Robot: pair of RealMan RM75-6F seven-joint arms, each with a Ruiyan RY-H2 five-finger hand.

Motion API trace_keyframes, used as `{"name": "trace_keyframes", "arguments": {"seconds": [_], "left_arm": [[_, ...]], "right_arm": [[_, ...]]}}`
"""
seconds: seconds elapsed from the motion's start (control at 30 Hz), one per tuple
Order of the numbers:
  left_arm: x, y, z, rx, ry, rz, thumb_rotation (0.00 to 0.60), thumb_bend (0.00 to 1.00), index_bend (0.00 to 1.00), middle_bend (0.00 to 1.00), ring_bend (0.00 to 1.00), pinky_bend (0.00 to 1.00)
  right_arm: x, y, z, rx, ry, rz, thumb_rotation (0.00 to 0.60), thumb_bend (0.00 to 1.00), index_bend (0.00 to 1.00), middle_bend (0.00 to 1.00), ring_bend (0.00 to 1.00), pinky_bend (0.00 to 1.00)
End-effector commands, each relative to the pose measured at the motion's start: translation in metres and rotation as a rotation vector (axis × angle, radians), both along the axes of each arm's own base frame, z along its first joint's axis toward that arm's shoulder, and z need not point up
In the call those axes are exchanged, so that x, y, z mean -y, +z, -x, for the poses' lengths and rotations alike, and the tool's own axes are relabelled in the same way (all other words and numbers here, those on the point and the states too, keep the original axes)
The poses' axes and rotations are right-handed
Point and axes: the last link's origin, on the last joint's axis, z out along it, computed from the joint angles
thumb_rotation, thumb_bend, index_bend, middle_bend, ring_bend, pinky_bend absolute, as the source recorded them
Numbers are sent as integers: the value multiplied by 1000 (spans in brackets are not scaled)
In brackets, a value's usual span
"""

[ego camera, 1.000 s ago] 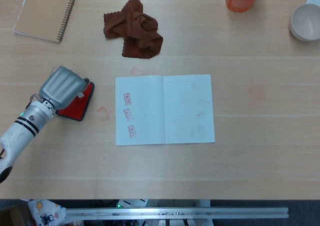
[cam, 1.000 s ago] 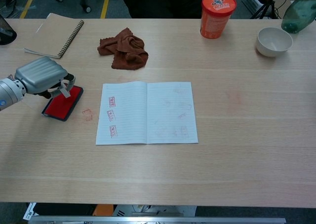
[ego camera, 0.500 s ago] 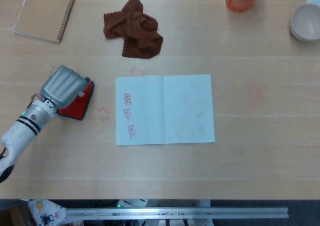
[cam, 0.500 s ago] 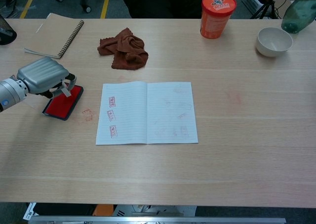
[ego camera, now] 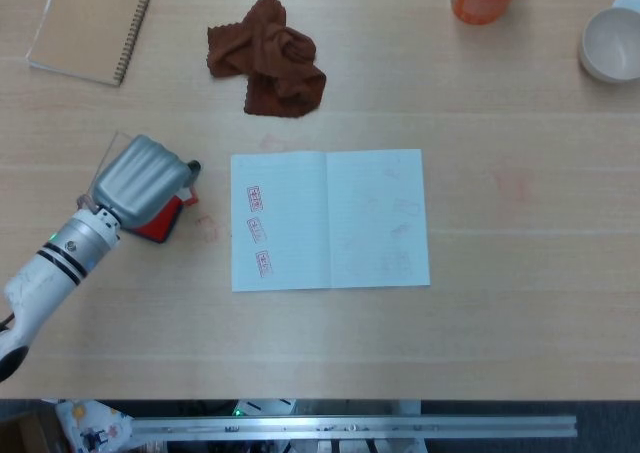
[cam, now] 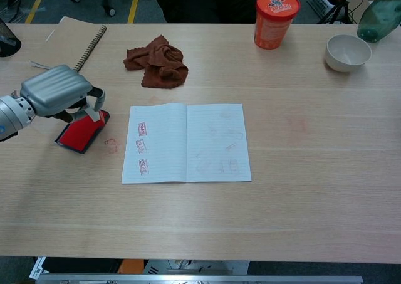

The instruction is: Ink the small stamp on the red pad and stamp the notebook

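My left hand (cam: 53,94) hangs over the red ink pad (cam: 80,133) at the left of the wooden table (cam: 313,190). Just right of the pad the open lined notebook (cam: 188,143) lies flat mid-table. Behind the notebook sits the crumpled brown cloth (cam: 156,61), and further left, at the far edge, the spiral-bound brown notebook (ego camera: 90,23). At the far right stand the orange cup (cam: 276,19) and, right of it, the white bowl (cam: 348,52).
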Motion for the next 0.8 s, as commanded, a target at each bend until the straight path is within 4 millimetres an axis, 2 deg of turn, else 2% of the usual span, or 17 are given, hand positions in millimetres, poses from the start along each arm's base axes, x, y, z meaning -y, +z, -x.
{"name": "trace_keyframes", "arguments": {"seconds": [0.03,0.37,0.8], "left_arm": [[11,3,-19,14,-52,6,600,397,540,1000,1000,1000],[38,-25,-56,58,-96,81,600,397,543,1000,1000,1000],[66,-58,-72,47,-118,158,600,397,544,1000,1000,1000]], "right_arm": [[0,0,1,1,1,-1,600,301,158,300,161,236],[-1,2,6,7,-10,-5,600,301,158,300,161,236],[-3,5,9,6,-16,0,600,301,158,300,161,236]]}}
